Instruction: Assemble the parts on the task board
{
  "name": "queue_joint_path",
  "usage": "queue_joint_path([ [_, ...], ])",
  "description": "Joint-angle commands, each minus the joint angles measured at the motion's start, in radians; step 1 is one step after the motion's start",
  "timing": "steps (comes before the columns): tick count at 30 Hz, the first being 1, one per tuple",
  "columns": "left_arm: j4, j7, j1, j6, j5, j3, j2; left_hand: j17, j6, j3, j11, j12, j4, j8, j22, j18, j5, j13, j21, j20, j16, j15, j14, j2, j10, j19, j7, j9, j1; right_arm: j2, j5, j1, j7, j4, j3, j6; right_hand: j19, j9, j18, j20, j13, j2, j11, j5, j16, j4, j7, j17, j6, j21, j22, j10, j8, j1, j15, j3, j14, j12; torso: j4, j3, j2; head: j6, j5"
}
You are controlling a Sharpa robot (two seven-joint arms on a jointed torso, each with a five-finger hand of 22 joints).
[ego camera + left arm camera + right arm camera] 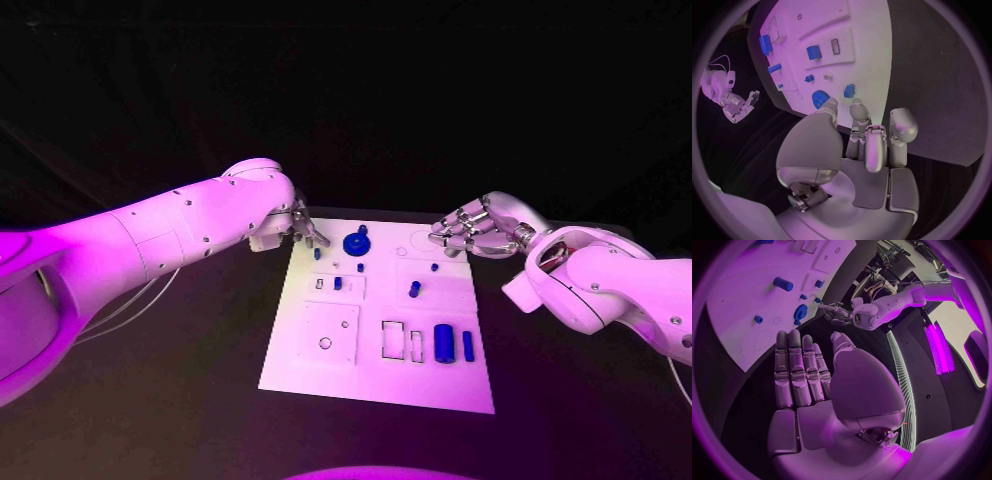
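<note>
Both hands hovered empty, partly open: left hand (299, 232) at the board's (378, 385) eleven o'clock, right hand (479, 233) at one, blue gear (358, 244) between.

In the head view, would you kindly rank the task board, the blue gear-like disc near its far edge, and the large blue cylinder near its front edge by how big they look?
1. Task board, by far the largest.
2. Large blue cylinder.
3. Blue gear-like disc, which looks a little smaller; it lies farther from the camera, so this order is uncertain.
</note>
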Motion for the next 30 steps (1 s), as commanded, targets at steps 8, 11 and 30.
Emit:
queue_joint_path([
  [8,-0.008,-0.001,-0.004,0.039,-0.002,0.0,0.008,0.166,0.0,-0.009,-0.001,-0.004,0.0,0.003,-0.001,-0.002,0.004,-0.003,-0.007,0.005,-0.003,0.007,0.078,0.015,-0.007,-0.002,0.0,-0.001,0.007,0.003,-0.002,-0.001,0.004,-0.001,0.0,0.002,0.006,0.0,0.013,0.005,-0.001,0.013,0.0,0.007,-0.005,0.001,0.0,-0.001,-0.007,-0.005,-0.002,-0.006,-0.003,-0.002,-0.001,-0.004,0.001,0.008,0.0006,0.0001,0.0,0.001,0.0],
  [11,-0.007,-0.002,-0.004,0.047,0.005,0.0,0.009,0.166,0.0,-0.01,-0.001,-0.002,0.0,0.004,0.0,-0.002,0.004,-0.002,-0.006,0.005,-0.003,0.007,0.078,0.018,-0.007,-0.002,0.0,-0.001,0.01,0.004,-0.002,-0.001,0.004,-0.001,0.0,0.003,0.006,0.0,0.013,0.005,-0.001,0.013,0.0,0.007,-0.005,0.001,0.0,-0.001,-0.007,-0.005,-0.002,-0.006,-0.003,-0.002,-0.001,-0.004,0.001,0.008,0.0003,0.0001,0.0,0.0,-0.001],
  [30,-0.01,-0.004,-0.005,0.065,0.025,-0.001,0.015,0.166,0.001,-0.014,-0.002,0.002,-0.004,0.01,0.002,-0.002,0.004,-0.004,-0.006,0.005,-0.003,0.006,0.078,0.044,-0.01,-0.002,-0.002,-0.002,0.051,0.006,-0.002,-0.001,0.0,-0.003,0.0,0.009,0.007,0.0,0.013,0.005,-0.001,0.016,0.0,0.008,-0.005,0.001,0.0,-0.001,-0.006,-0.005,-0.003,-0.006,-0.002,-0.002,-0.001,-0.003,0.002,0.009,-0.0004,0.0002,0.0,0.0,0.002],
])
